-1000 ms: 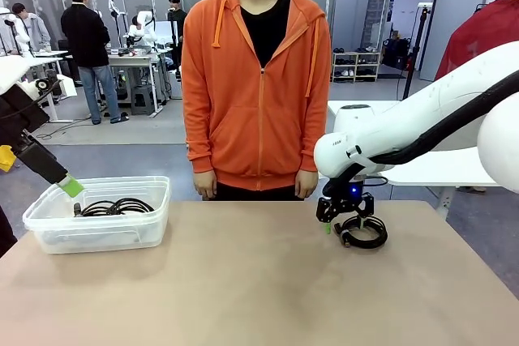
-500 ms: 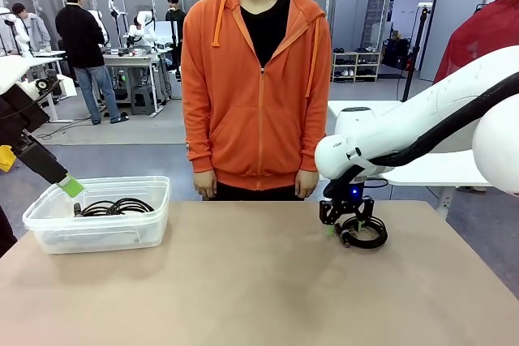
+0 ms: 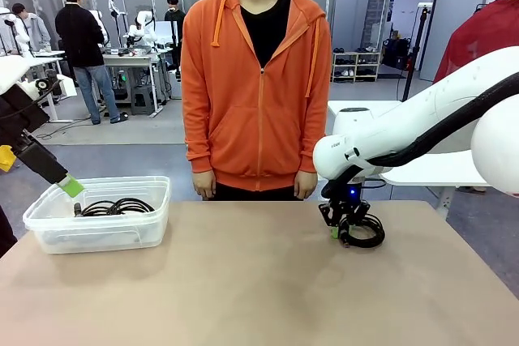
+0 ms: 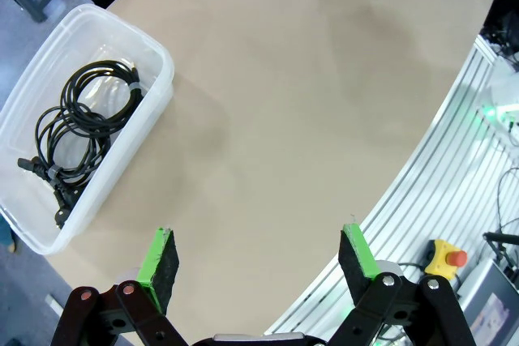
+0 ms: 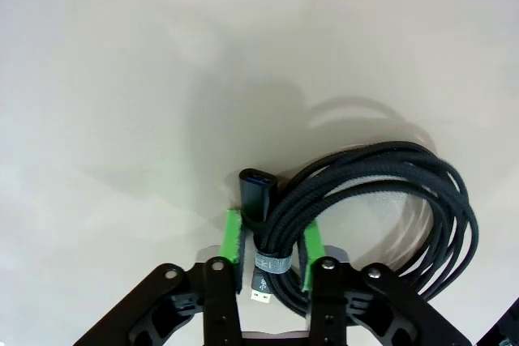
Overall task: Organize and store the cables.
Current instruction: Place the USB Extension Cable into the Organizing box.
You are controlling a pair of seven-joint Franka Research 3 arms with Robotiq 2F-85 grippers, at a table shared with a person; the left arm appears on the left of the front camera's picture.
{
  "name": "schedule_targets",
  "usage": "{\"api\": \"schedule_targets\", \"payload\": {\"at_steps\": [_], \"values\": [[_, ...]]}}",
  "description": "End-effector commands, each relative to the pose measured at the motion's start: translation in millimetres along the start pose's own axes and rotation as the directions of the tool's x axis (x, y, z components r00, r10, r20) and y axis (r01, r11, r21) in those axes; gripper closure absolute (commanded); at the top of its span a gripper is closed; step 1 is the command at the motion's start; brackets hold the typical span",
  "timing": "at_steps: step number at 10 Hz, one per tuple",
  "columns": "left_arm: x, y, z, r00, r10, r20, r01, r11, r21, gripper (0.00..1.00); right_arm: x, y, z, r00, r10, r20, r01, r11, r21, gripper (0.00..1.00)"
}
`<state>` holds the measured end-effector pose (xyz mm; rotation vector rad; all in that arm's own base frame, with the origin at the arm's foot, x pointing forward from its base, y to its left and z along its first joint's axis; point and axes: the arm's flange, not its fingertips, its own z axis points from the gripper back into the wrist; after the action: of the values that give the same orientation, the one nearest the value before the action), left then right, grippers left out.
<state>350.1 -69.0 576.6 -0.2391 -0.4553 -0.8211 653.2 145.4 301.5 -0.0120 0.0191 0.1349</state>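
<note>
Right end effector (image 5: 272,258) clamped on coiled cable (image 5: 381,216) at its banded section. Green pads pinch the bundle on both sides, gray wrap band (image 5: 270,264) sits betw. them. Plug end (image 5: 252,186) pokes out just beyond the pads. Front view: same end effector (image 3: 344,231) low on table (image 3: 243,281), cable coil (image 3: 365,232) flat on the tabletop, well apart from the bin (image 3: 97,215), on table's opposite side.

Bin is clear plastic, w/ stored cables (image 3: 113,207) already coiled inside. Left wrist view shows them (image 4: 77,131) lying loose in bin (image 4: 154,62). Left end effector (image 4: 259,261) spread wide, nothing betw. pads. In front view it (image 3: 71,186) appears at bin's far-left rim. Person in orange hoodie (image 3: 255,79) stands behind table, hands down, not involved.

Step in hand, judged: lift the gripped coil, carry to bin. To do well: raise straight up first so loops clear the table w/o dragging. Grip is on the band, so coil should stay together; watch free loops swinging and plug end snagging. Release low over bin centre, clear of the left end effector.

Vs. a sec ago: right end effector stood open around the coil's edge, now closed on it. Coil has shifted slightly toward bin. Left arm, bin, person unchanged.
</note>
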Motion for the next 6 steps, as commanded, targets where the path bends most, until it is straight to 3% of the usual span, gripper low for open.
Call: {"api": "schedule_targets", "payload": {"at_steps": [1,2,6], "values": [[1,0,0,1.000,0.007,0.017,-0.007,1.000,-0.004,0.00,0,-5,-8,1.000,-0.030,-0.004,0.030,0.999,-0.010,0.90],[1,0,0,1.000,0.007,0.017,-0.007,1.000,-0.004,0.00,-1,-5,-4,0.999,-0.034,-0.004,0.034,0.999,-0.012,1.00],[1,0,0,1.000,0.007,0.017,-0.007,1.000,-0.004,0.00,-16,1,40,1.000,0.002,0.020,-0.003,1.000,0.029,0.99]]}}
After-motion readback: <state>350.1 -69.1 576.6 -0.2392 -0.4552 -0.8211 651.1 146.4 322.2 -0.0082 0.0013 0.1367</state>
